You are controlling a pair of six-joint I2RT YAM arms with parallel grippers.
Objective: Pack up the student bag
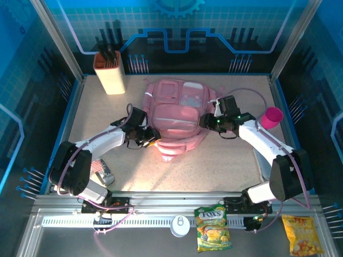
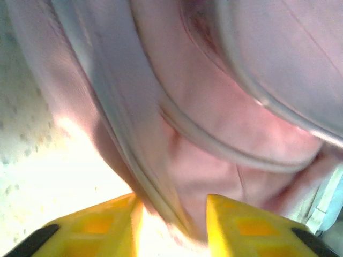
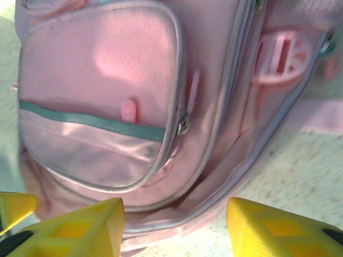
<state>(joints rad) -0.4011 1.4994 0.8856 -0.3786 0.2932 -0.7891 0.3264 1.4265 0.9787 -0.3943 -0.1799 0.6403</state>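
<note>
blurred, edge-cropped student bag (image 2: 225, 123) in the left wrist view; small striped item (image 1: 101, 169), unidentifiable, beside left arm (image 1: 107, 140)

Overhead; both wrist views near bag (image 1: 177, 120)

1. The student bag (image 1: 174, 120) is soft pink; ahead of the right gripper (image 3: 174, 214) its mesh-patterned pocket carries a teal stripe and pale grey piping.
2. The right gripper and the left gripper (image 2: 171, 219) both have bright yellow fingers (image 2: 246, 225).
3. The cup (image 1: 271, 117) just beside the right gripper is magenta.
4. The table (image 1: 230, 160) under both grippers is beige, finely speckled.
5. The holder (image 1: 110, 75), well beyond the left gripper, is tan with an orange rim.
</note>
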